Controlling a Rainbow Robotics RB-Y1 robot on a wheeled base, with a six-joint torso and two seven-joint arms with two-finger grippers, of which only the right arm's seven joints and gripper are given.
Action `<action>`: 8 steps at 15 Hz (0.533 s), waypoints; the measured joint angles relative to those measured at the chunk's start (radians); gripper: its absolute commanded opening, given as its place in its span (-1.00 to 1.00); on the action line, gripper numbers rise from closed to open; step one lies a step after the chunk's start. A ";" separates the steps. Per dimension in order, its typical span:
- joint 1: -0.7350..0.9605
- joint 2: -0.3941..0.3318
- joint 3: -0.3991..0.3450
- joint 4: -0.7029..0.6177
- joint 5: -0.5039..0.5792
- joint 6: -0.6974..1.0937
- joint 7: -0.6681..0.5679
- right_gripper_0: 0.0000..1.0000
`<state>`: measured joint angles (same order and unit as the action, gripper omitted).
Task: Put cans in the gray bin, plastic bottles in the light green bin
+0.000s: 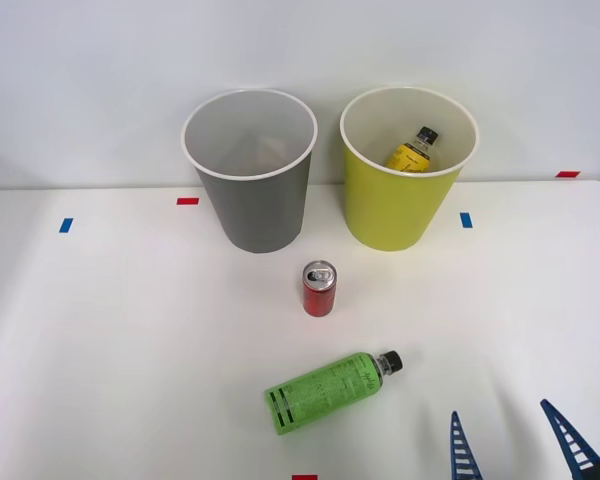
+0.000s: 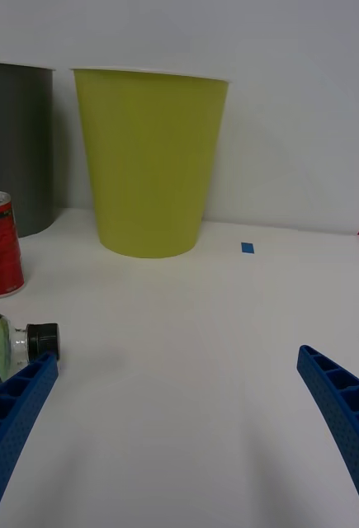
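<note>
1. Table (image 1: 100,340): white surface, which I read as bearing every item below. Small blue and red tape marks sit along its far edge and near edge.
2. Gray bin (image 1: 253,205): upright at the far side of the table, left of centre in the front view. I see its pale inside, with no can in it.
3. Light green bin (image 1: 395,200): upright just beside the gray bin, on its right, the two close but apart. The yellow-label bottle (image 1: 413,151) lies inside, leaning against the wall with its black cap uppermost.
4. Green-label bottle (image 1: 325,391): lying on its side on the table, nearer the robot than the can, black cap pointing toward the right and slightly away. In the wrist view its cap end sits just beside one blue finger (whether they touch I cannot tell).
5. Red can (image 1: 319,288): standing upright, silver top and pull tab showing, on the table in front of the gap between the two bins and apart from both. It is also apart from the green-label bottle.
6. Right gripper (image 1: 515,445): low at the near right of the table, to the right of the green-label bottle. Its blue ribbed fingers (image 2: 340,404) are spread wide, with bare table between them; I record nothing held.
</note>
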<state>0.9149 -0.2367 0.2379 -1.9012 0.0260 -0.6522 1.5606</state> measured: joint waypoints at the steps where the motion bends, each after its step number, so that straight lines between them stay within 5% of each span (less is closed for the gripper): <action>1: 0.009 -0.001 -0.001 0.000 -0.006 0.000 0.005 1.00; 8: 0.043 0.009 -0.004 0.001 -0.033 0.000 0.013 1.00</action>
<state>0.9579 -0.2280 0.2335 -1.9006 -0.0074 -0.6522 1.5733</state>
